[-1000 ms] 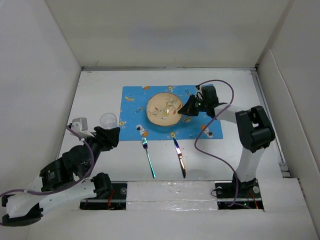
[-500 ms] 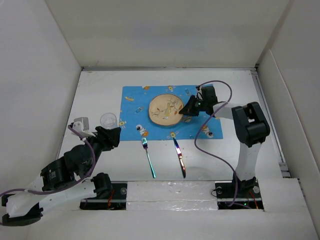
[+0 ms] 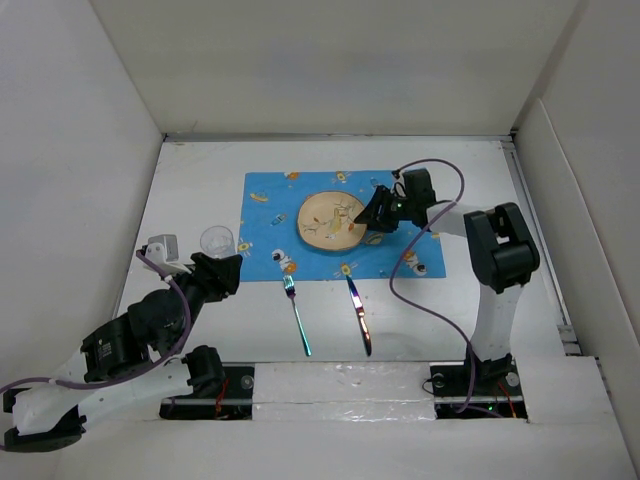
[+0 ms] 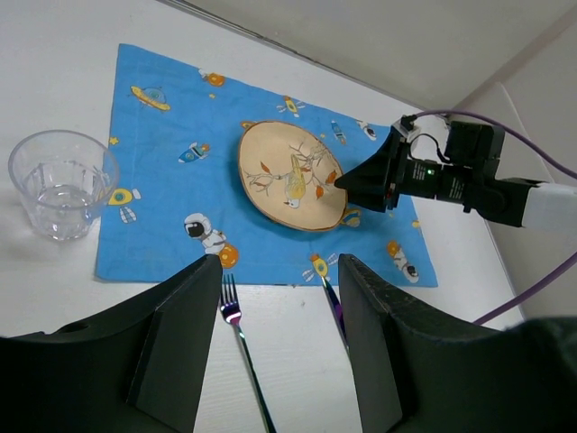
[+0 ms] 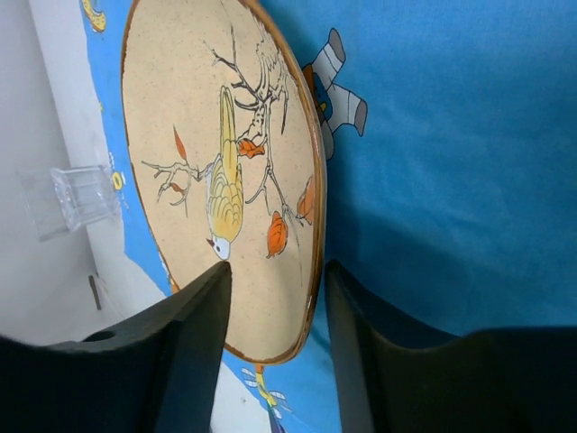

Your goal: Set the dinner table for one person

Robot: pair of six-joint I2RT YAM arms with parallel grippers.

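A round tan plate (image 3: 331,220) with a bird drawing lies on the blue cartoon-print placemat (image 3: 270,205) on the white dinner table (image 3: 195,180). My right gripper (image 3: 373,215) is at the plate's right rim. In the right wrist view its jaws stand open (image 5: 277,275) astride the rim of the plate (image 5: 216,162), with a gap on each side. My left gripper (image 4: 279,271) hangs open and empty over the table's near left, just near of a clear glass (image 3: 217,241). A fork (image 3: 298,318) and a knife (image 3: 359,315) lie side by side in front of the placemat.
White walls enclose the table on the left, back and right. The right arm's purple cable (image 3: 400,290) loops over the table near the placemat's right corner. The glass (image 4: 61,185) stands at the placemat's left edge.
The right gripper has gone from shut on the plate's rim to open, letting the plate go. The plate shifted slightly right and now rests on the placemat. The left arm has not moved.
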